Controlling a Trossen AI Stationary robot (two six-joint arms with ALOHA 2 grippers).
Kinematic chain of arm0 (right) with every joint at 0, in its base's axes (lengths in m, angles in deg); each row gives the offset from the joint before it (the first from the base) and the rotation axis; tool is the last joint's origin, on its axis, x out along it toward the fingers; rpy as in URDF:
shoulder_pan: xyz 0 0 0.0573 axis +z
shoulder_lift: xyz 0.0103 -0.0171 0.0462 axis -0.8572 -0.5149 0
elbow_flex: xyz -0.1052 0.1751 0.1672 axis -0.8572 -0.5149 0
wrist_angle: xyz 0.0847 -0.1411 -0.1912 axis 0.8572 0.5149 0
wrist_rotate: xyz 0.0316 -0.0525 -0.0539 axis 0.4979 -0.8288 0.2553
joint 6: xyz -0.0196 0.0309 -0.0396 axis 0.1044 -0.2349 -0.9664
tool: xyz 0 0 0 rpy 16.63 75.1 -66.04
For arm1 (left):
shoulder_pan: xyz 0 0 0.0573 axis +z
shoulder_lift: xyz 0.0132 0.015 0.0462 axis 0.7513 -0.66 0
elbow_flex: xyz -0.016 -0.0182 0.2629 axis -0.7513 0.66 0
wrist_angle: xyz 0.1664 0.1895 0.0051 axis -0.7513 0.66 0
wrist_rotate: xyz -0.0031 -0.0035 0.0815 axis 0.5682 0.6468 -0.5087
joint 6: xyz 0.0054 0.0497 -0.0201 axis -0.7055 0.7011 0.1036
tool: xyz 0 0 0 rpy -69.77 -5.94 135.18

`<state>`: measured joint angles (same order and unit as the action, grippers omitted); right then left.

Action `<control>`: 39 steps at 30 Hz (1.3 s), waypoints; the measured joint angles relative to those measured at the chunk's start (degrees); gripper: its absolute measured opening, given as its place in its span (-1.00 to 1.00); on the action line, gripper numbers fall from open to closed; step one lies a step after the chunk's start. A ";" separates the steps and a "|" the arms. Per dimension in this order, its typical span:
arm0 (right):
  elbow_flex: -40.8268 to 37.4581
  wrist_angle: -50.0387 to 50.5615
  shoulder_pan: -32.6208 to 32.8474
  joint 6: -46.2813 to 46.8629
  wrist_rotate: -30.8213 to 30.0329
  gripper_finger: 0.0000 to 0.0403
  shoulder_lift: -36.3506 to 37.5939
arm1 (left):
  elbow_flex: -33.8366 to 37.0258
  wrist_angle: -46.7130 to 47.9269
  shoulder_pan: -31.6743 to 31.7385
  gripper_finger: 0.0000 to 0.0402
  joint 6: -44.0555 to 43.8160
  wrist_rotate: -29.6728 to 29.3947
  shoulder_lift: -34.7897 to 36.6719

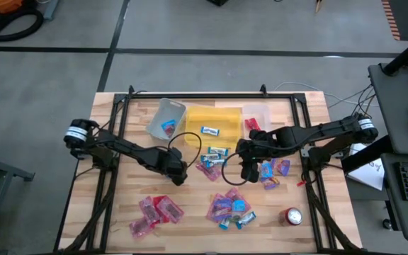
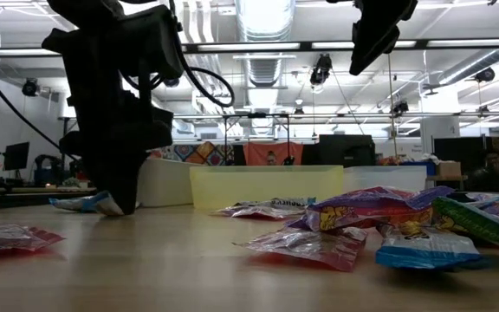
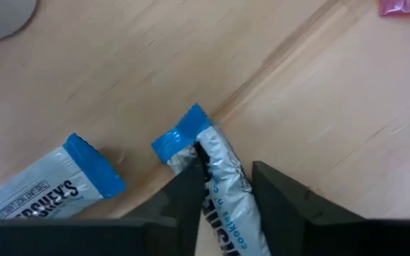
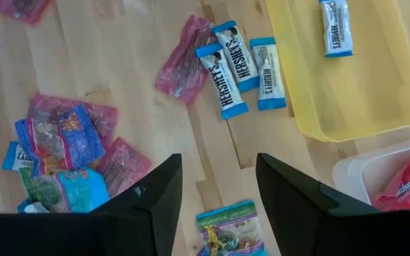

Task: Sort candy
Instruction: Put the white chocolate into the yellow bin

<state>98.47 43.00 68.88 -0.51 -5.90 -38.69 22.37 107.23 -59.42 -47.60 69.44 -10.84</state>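
- Blue-and-white candy [image 3: 216, 178] sits clamped between my left gripper [image 3: 223, 195] fingers; pick underway.
- Next I lift toward the yellow tray [image 1: 222, 119] at one o'clock.
- Right gripper [image 4: 216, 188] hovers, fingers apart.

Shiny wrapped candy [image 1: 229, 207] lies in loose clusters across the worktop's [image 1: 105, 212] middle and near edge; one blue-and-white piece [image 3: 219, 178] lies flat.

Robotics lab: ceiling strip lights [image 2: 265, 17], monitors [image 2: 345, 147], concrete floor [image 1: 190, 28].
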 joint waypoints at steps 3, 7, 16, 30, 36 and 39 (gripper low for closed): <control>0.00 0.00 0.00 -0.18 -0.01 -0.14 -0.02 | 0.09 0.25 -0.30 -0.76 0.85 0.56 0.78; 0.00 0.01 0.00 -1.43 -0.23 -0.14 -0.02 | -0.30 0.39 -0.55 -0.95 3.59 2.74 2.62; 0.00 0.02 -0.26 -9.77 -4.80 -0.14 -0.02 | -7.48 -0.08 2.67 -0.94 25.72 4.07 11.74; -0.04 -0.41 -14.45 -23.56 -8.52 -0.14 1.30 | -24.49 -3.30 26.90 -0.96 68.39 10.53 5.25; -0.83 -0.26 -18.58 -23.50 -5.99 -0.14 3.65 | -28.20 -3.30 32.32 -0.96 76.40 15.75 -2.69; -1.59 -0.45 -19.13 -23.16 -5.39 -0.14 4.64 | -29.72 -3.30 33.58 -0.96 81.05 18.52 -6.65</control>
<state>96.87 42.55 49.74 -23.67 -11.29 -34.05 -7.35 103.93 -25.85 33.45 87.95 -17.49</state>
